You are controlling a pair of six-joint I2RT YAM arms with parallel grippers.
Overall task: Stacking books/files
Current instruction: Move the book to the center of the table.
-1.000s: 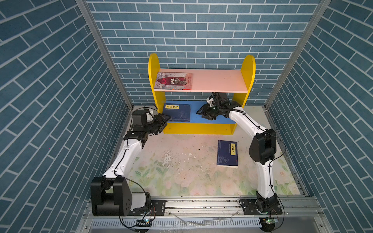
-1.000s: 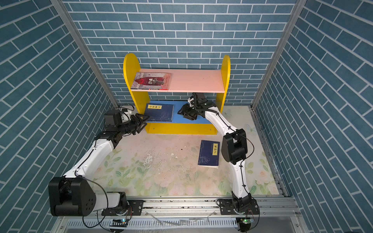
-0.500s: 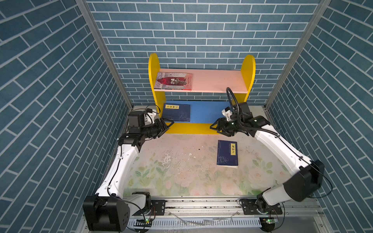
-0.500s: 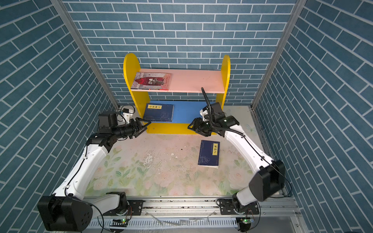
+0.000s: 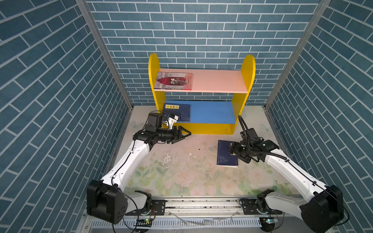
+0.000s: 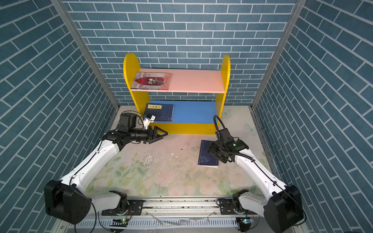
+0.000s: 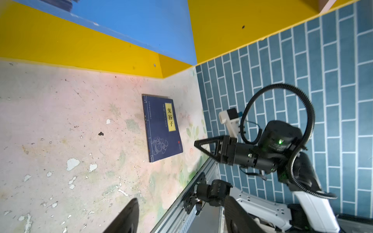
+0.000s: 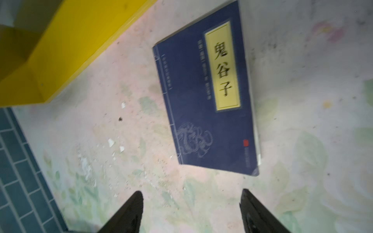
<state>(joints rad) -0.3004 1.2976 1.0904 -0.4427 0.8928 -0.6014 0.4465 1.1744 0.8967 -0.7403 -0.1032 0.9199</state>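
Both empty: left gripper (image 5: 186, 134) spread wide, right gripper (image 8: 191, 192) gaping near navy book (image 8: 193, 113).

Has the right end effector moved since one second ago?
Yes. The right end effector came out of the yellow bookshelf, toward the front, near the navy book.

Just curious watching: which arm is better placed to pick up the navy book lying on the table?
Probably the right. Its open right gripper hangs close by the navy book, while the left gripper, also open and empty, is farther off by the yellow bookshelf.
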